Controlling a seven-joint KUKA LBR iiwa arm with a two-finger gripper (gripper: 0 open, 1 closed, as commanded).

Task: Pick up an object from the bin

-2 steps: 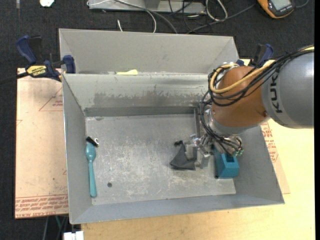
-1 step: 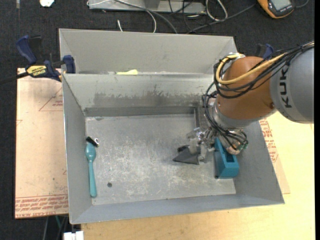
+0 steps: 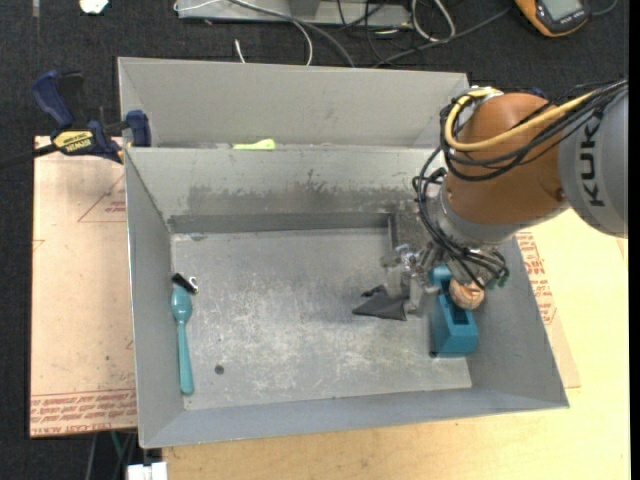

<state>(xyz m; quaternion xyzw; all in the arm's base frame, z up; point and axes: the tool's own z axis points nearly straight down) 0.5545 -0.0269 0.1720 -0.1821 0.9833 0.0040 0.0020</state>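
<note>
Looking down into a grey metal bin (image 3: 300, 258) with sloping walls and a scuffed floor. Seeing the arm (image 3: 600, 168) reaching in from the right, carrying a rounded orange cover (image 3: 500, 168) and looped cables at the wrist. Finding the tool (image 3: 408, 286) hanging low over the right part of the floor; not managing to tell whether spread or pressed together, and making out nothing pinched in it. Noting a blue block (image 3: 452, 333) with a notched top, standing just right of the tool, near the right wall. Spotting a teal plastic spoon (image 3: 184, 343) lying lengthwise along the left wall, bowl toward the back, well apart from the tool. Picking out the nearest thing to the tool: a flat black wedge (image 3: 381, 308) lying on the floor right of the middle, pointing left, just beside the tool's tip, contact impossible to judge. Catching a small tan rounded thing (image 3: 465, 294) resting at the blue block's top end. Ending on a small black piece (image 3: 185, 284) just behind the spoon's bowl.
</note>
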